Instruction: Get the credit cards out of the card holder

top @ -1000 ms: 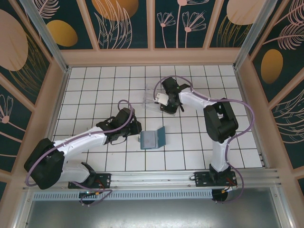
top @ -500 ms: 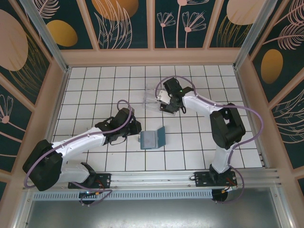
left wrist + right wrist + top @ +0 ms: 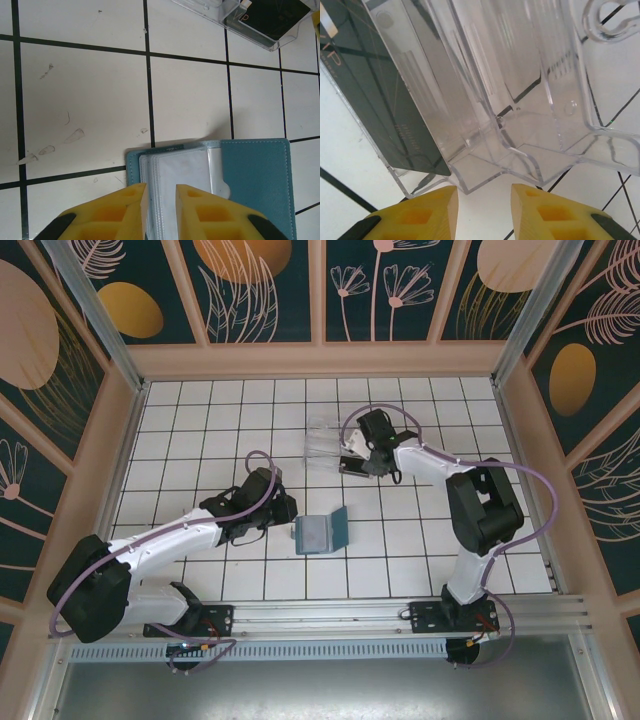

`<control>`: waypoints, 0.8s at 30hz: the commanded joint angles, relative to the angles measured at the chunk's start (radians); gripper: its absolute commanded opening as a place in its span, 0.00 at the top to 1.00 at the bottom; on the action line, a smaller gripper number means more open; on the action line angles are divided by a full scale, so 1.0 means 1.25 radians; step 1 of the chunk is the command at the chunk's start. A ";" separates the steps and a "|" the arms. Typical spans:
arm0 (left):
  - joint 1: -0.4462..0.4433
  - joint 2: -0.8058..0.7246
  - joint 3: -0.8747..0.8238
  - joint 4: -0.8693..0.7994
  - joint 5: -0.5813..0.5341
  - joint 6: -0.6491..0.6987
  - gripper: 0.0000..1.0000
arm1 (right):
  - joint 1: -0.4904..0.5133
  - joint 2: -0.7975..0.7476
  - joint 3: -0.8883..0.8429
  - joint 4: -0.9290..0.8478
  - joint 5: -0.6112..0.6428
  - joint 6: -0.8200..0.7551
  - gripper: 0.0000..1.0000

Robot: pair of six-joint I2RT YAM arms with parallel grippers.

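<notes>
Step in hand (my judgement): fetch whatever is left in the flat teal wallet-like card holder (image 3: pixel 255 185), lying open mid-table with its cover tilted up. The left gripper (image 3: pixel 160 192) sits at its left edge, yellow fingers narrowly apart over the clear pockets. They pinch nothing. The right gripper (image 3: pixel 484 197) is moderately open and empty, just beside the clear plastic tray (image 3: pixel 530 100), where the thin black credit card (image 3: pixel 370 90) leans. Best approach: steady the holder, then slide out along the pocket mouth – the pockets look pale and cloudy – contents unclear

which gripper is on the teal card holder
The left gripper: it sits at the edge of the card holder, while the right gripper faces the clear tray with the black card.
</notes>
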 commanded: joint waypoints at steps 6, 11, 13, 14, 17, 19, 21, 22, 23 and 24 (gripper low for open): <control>0.004 -0.002 0.005 -0.010 0.011 -0.007 0.78 | 0.025 -0.079 0.035 -0.008 0.008 0.101 0.66; 0.005 -0.004 0.002 -0.018 -0.016 -0.012 0.77 | 0.085 -0.132 0.078 -0.073 -0.148 0.383 0.65; 0.014 -0.006 -0.009 -0.003 -0.011 -0.021 0.77 | 0.129 -0.148 0.065 -0.065 -0.173 0.512 0.65; 0.022 -0.006 -0.020 0.009 -0.002 -0.025 0.77 | 0.156 -0.150 0.059 -0.067 -0.187 0.578 0.65; 0.045 0.000 -0.038 0.032 0.020 -0.031 0.77 | 0.228 -0.124 0.071 -0.111 -0.207 0.775 0.68; 0.057 -0.001 -0.046 0.044 0.030 -0.031 0.77 | 0.254 -0.081 0.104 -0.177 -0.226 0.900 0.71; 0.075 -0.001 -0.064 0.068 0.053 -0.036 0.77 | 0.283 -0.052 0.114 -0.218 -0.241 0.969 0.73; 0.085 -0.003 -0.077 0.083 0.066 -0.043 0.77 | 0.302 -0.047 0.104 -0.213 -0.237 0.979 0.73; 0.094 -0.003 -0.093 0.102 0.082 -0.054 0.77 | 0.321 -0.041 0.095 -0.213 -0.231 0.995 0.71; 0.100 -0.004 -0.106 0.117 0.095 -0.063 0.77 | 0.337 -0.034 0.090 -0.215 -0.231 1.011 0.69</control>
